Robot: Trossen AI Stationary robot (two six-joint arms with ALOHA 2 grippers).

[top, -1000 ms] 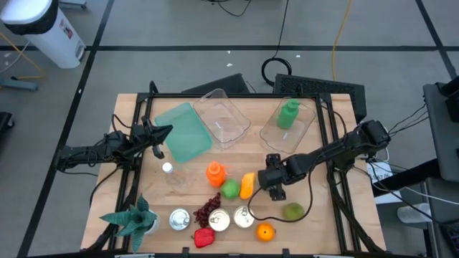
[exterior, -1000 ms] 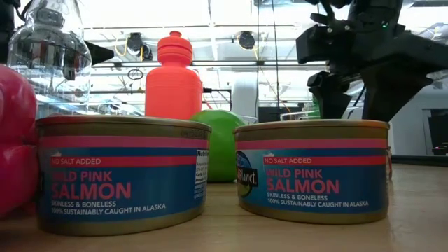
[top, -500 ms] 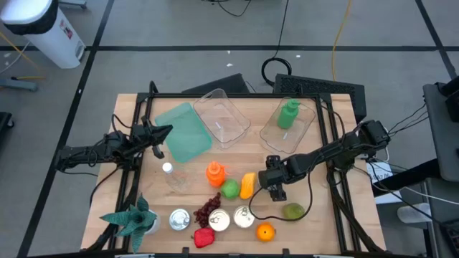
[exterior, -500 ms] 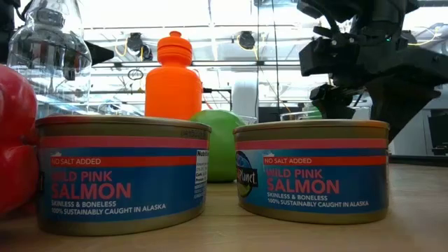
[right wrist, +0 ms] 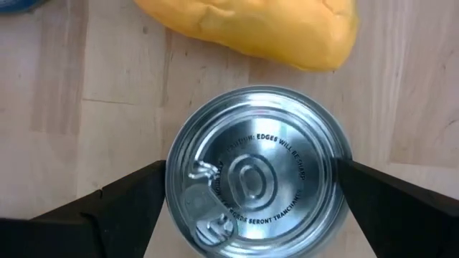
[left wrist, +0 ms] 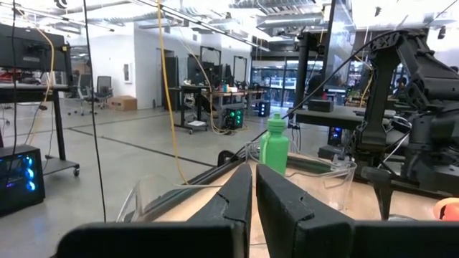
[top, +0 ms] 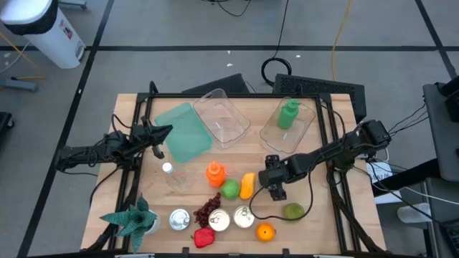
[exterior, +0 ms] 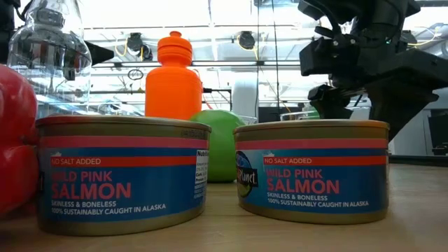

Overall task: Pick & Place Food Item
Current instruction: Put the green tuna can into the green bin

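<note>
A silver-topped salmon can (top: 244,216) with a pull tab stands on the wooden table, near its middle. My right gripper (top: 275,192) hovers open just above it. In the right wrist view the two fingers stand either side of the can (right wrist: 254,172) without touching it. In the low view the gripper (exterior: 357,105) hangs above and behind another, nearer can (exterior: 311,171). A yellow food piece (top: 247,185) lies just beyond the can. My left gripper (top: 161,132) rests shut at the table's left side, its fingers together (left wrist: 252,190).
Three other cans stand nearer the front edge, farther left. Around them lie a green apple (top: 229,188), an orange bottle (top: 214,172), grapes (top: 208,209), an orange (top: 265,231) and a green fruit (top: 292,211). Clear containers (top: 222,118) stand at the back.
My right gripper has come down a little toward the can and stays open. Nothing on the table has moved.
</note>
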